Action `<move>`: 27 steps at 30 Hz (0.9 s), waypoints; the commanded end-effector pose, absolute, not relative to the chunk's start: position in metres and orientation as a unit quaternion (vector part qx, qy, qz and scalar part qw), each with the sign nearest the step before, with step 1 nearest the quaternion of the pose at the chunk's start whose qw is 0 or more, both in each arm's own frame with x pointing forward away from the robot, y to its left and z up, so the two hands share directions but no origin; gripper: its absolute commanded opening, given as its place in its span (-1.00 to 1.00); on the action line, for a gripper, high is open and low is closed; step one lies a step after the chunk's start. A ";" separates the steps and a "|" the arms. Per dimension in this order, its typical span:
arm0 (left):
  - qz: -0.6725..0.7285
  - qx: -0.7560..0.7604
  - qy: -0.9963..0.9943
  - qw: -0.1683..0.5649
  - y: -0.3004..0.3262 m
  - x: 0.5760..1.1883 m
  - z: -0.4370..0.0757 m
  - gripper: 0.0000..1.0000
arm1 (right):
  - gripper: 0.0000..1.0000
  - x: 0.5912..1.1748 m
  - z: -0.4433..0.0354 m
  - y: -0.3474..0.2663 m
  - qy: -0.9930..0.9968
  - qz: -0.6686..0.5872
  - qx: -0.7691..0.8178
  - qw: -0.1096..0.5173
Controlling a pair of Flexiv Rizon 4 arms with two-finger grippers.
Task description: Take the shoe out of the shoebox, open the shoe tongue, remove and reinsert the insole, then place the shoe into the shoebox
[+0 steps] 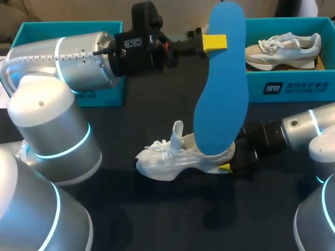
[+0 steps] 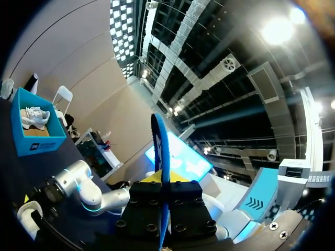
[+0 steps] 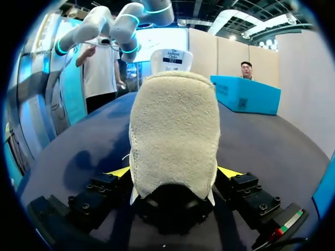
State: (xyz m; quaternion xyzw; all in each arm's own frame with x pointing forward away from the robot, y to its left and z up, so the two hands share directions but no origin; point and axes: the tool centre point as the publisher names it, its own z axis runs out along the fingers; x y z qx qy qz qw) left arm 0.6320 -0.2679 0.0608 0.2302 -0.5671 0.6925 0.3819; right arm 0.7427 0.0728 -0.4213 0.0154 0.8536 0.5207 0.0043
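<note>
Closest to you, the white sneaker [image 1: 172, 159] lies on the dark table [image 1: 157, 219], toe toward your left arm's side, with its tongue [image 1: 178, 133] pulled upright. Your right gripper [image 1: 233, 161] is open around the heel, one yellow tip on either side of the fuzzy heel collar in the right wrist view. Above it, the blue insole [image 1: 220, 94] stands nearly upright, its lower end well above the shoe. Your left gripper [image 1: 213, 42] pinches the insole's upper end; the left wrist view shows it edge-on between the closed fingers.

The insole has just been removed. To reinsert it, hold the heel firm, tilt the insole toward the toe and slide it forward under the tongue, so that it does not buckle against the collar.

There is open table in front of the shoe. Farther off, the left shoebox [image 1: 99, 97] sits under your left arm, and the right shoebox [image 1: 293, 86], holding another sneaker [image 1: 282, 49], is just beyond the insole's upper end. Mind its near wall as you tilt.
</note>
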 end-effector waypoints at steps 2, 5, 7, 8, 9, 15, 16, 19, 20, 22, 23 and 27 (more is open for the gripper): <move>0.692 0.231 -0.568 0.381 -0.268 0.631 0.060 -1.00 | 1.00 0.741 -0.413 0.070 0.860 0.510 0.020 0.003; 0.692 0.231 -0.568 0.381 -0.268 0.631 0.060 -1.00 | 1.00 0.740 -0.416 0.064 0.864 0.502 0.029 0.000; 0.692 0.231 -0.568 0.381 -0.268 0.631 0.060 -1.00 | 1.00 0.739 -0.418 0.059 0.864 0.503 0.033 0.000; 0.692 0.231 -0.568 0.381 -0.268 0.631 0.060 -1.00 | 1.00 0.738 -0.419 0.056 0.863 0.504 0.035 0.001; 0.692 0.231 -0.568 0.381 -0.268 0.631 0.060 -1.00 | 1.00 0.738 -0.420 0.054 0.864 0.503 0.035 0.002; 0.692 0.231 -0.568 0.381 -0.268 0.631 0.060 -1.00 | 1.00 0.738 -0.421 0.046 0.865 0.500 0.038 0.001; 0.692 0.231 -0.568 0.381 -0.268 0.631 0.060 -1.00 | 1.00 0.738 -0.421 0.046 0.865 0.500 0.038 0.001; 0.692 0.231 -0.568 0.381 -0.268 0.631 0.060 -1.00 | 1.00 0.738 -0.421 0.046 0.865 0.500 0.038 0.001; 0.692 0.231 -0.568 0.381 -0.268 0.631 0.060 -1.00 | 1.00 0.738 -0.421 0.046 0.865 0.500 0.038 0.001; 0.692 0.231 -0.568 0.381 -0.268 0.631 0.060 -1.00 | 1.00 0.738 -0.421 0.046 0.865 0.500 0.038 0.001; 0.692 0.231 -0.568 0.381 -0.268 0.631 0.060 -1.00 | 1.00 0.738 -0.421 0.046 0.865 0.500 0.038 0.001; 0.692 0.231 -0.568 0.381 -0.268 0.631 0.060 -1.00 | 1.00 0.738 -0.421 0.046 0.865 0.500 0.038 0.001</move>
